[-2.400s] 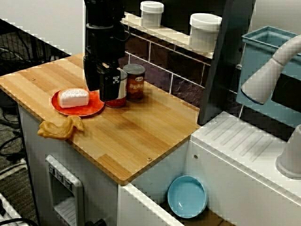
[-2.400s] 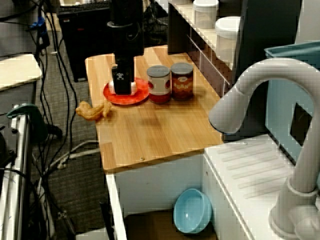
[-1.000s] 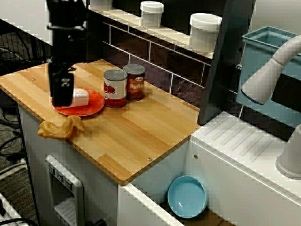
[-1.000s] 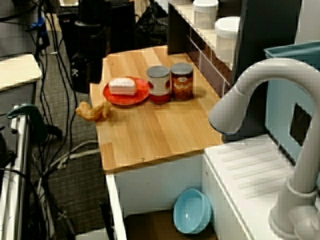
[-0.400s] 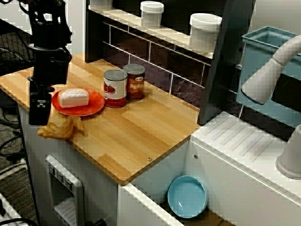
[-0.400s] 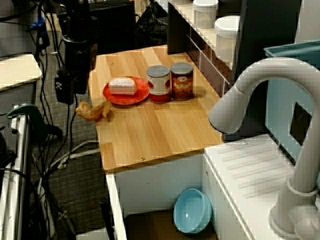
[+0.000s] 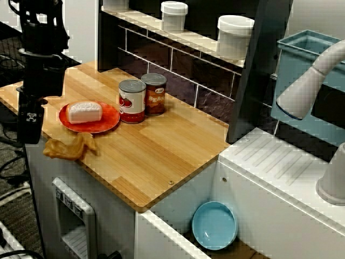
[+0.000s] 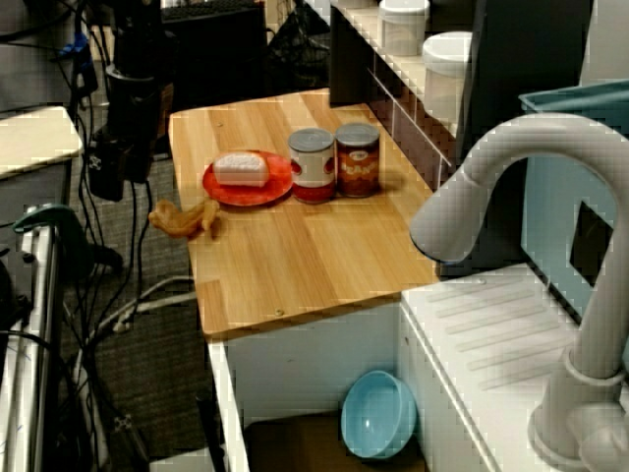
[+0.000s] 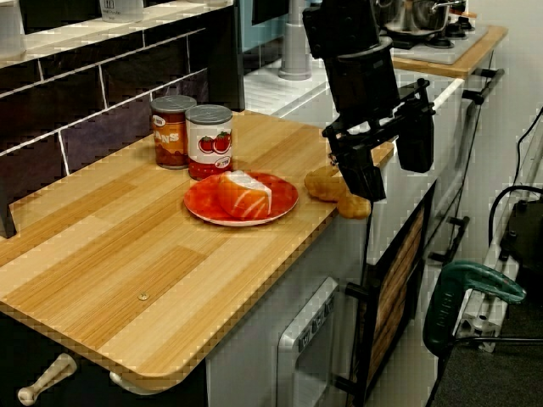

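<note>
My black gripper (image 9: pixel 394 180) hangs open, fingers apart with nothing between them, just past the wooden counter's (image 9: pixel 127 254) edge. In the sink-side view the gripper (image 7: pixel 29 123) is left of the counter; in the view past the faucet the gripper (image 8: pixel 104 175) is too. Nearest to it is a crumpled tan fried piece (image 9: pixel 339 188) on the counter's edge (image 7: pixel 70 145), not touched. Beside that sits a red plate (image 7: pixel 110 120) carrying a white-and-orange fish piece (image 9: pixel 244 193). A tomato can and a beans can stand right behind the plate.
White jars (image 7: pixel 174 15) (image 7: pixel 235 35) stand on the back shelf. A blue bowl (image 7: pixel 214 224) lies low beside the counter, a grey faucet (image 8: pixel 511 187) and a blue bin (image 7: pixel 304 70) stand at the right. A green tool (image 9: pixel 471 288) and cables (image 8: pixel 138 295) are on the floor.
The gripper has left its place over the plate and cans and swung away across the counter to hang beyond its edge. Plate, cans and fried piece have not moved.
</note>
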### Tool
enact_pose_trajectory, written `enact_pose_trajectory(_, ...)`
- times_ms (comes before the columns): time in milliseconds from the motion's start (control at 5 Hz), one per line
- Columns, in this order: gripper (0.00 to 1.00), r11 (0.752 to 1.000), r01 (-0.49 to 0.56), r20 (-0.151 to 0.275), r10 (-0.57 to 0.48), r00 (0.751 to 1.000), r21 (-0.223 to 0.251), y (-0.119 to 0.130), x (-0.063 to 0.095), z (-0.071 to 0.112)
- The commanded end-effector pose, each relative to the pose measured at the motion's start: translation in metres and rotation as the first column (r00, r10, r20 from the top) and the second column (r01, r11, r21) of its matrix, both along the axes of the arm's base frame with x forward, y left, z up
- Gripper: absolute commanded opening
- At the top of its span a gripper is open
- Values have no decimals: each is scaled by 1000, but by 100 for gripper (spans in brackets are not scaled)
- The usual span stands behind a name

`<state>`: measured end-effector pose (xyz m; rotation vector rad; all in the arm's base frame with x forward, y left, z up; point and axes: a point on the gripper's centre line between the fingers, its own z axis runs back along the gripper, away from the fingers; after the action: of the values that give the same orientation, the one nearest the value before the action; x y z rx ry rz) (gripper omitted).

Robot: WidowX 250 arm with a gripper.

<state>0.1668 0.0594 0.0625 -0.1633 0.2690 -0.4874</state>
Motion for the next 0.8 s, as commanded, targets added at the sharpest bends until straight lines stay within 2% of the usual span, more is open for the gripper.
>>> enact_pose_trajectory(0,100,996,-46,39,43,998,82,7,-3,-9)
enact_pose_trajectory(200,100,983,-101,103,86,991,151,4,-7,-18)
enact_pose_trajectory(400,100,975,-122,126,99,987,188,2,-8,-25)
enact_pose_trajectory(600,100,968,-153,145,126,981,199,-1,-10,-32)
